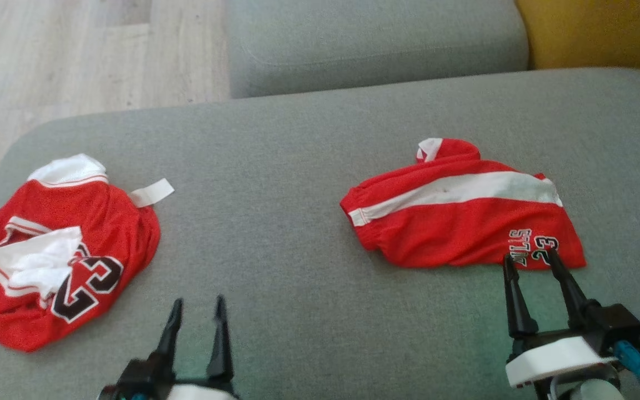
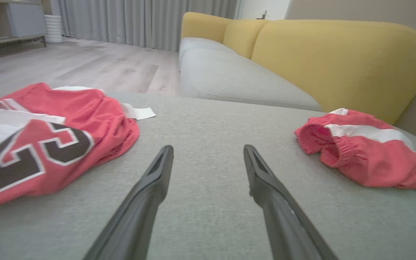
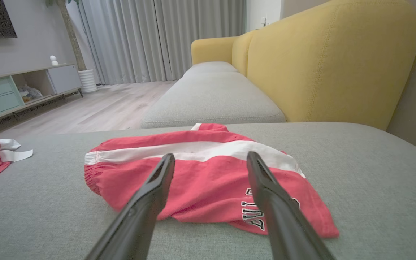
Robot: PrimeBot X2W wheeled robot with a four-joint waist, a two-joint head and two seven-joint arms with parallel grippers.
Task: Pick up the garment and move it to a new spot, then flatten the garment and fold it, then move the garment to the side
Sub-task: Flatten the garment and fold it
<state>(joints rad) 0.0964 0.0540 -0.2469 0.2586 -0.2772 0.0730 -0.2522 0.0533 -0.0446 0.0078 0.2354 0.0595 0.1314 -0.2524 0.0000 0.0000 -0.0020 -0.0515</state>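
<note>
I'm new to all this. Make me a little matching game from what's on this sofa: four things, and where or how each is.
1 jersey
2 shorts
3 left gripper
4 right gripper

A open, above bare grey cushion
B open, tips by a garment's printed corner
C crumpled, on the robot's left
D white stripe across, on the robot's right

Pairs: 1-C, 2-D, 3-A, 4-B
</note>
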